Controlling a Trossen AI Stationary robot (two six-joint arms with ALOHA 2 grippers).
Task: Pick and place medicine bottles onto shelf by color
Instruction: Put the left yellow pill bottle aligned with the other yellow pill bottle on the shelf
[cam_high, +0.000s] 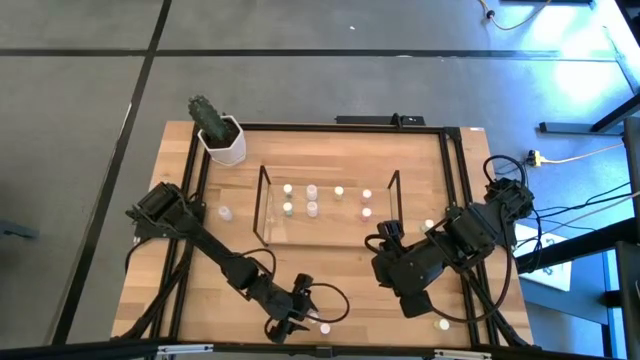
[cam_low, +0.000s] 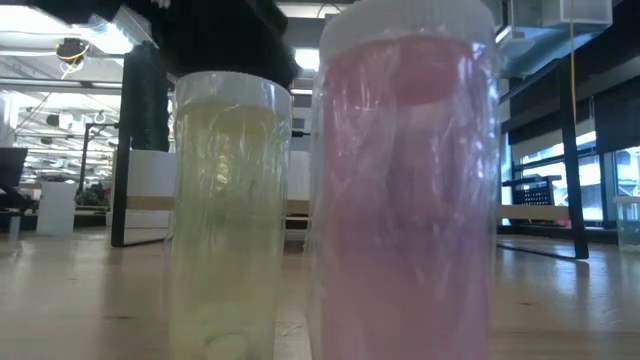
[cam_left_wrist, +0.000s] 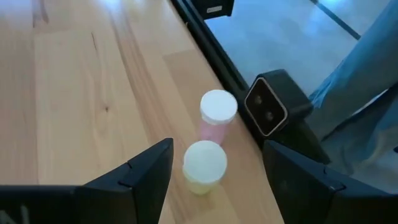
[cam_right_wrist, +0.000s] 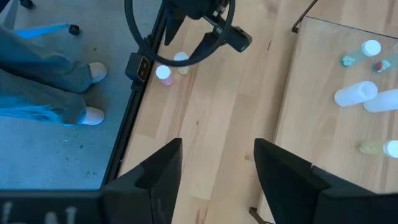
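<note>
Wooden table (cam_high: 330, 265), dark-framed. Left gripper (cam_left_wrist: 214, 180) low at the near edge, fingers (cam_left_wrist: 146, 174) spread and released, nothing gripped. Between those fingers, a yellowish bottle (cam_left_wrist: 204, 165), upright, white cap up, touching neither finger as far as can be told. Just beyond it, a pink bottle (cam_left_wrist: 217, 114), upright, beside the yellowish one and close to the table's dark edge rail. Same pair filling the low view, yellowish (cam_low: 230, 215) and pink (cam_low: 405, 190) side by side. Right gripper (cam_right_wrist: 217, 162) hovering over bare wood just in front of the shelf (cam_high: 262, 205), fingers parted, empty. Clear shelf mid-table, several bottles inside, all upright. Stray bottle (cam_high: 225, 213) left of the shelf, another (cam_high: 441, 324) near the right front corner. White pot (cam_high: 226, 146) at the far left corner.
</note>
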